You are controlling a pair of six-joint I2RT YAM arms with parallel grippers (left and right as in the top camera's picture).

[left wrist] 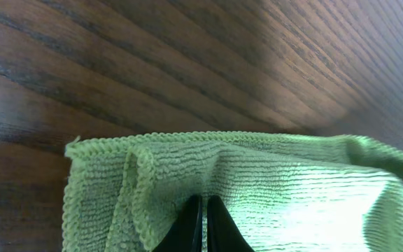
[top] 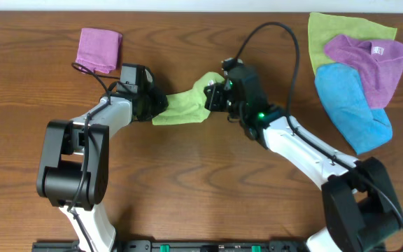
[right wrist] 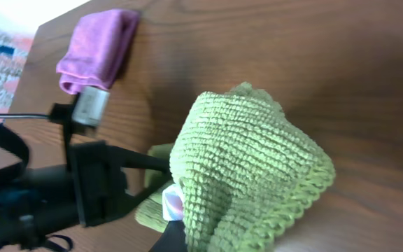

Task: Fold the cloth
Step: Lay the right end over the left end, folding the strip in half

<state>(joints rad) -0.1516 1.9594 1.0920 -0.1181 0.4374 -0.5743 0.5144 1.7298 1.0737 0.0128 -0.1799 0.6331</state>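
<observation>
The cloth [top: 186, 103] is a lime-green microfibre towel, bunched and stretched between my two grippers at the table's middle. My left gripper [top: 158, 105] is shut on its left edge; in the left wrist view the black fingertips [left wrist: 204, 218] pinch the towel [left wrist: 257, 189] from below. My right gripper [top: 215, 93] is shut on the right end and holds it lifted. In the right wrist view the towel [right wrist: 247, 168] bulges over the finger [right wrist: 177, 234], with its small white tag [right wrist: 171, 201] beside it.
A folded purple cloth [top: 99, 49] lies at the back left, also in the right wrist view [right wrist: 96, 52]. At the back right lies a pile: a duller yellow-green cloth [top: 327, 31], a purple cloth [top: 369, 59] and a blue cloth [top: 352, 105].
</observation>
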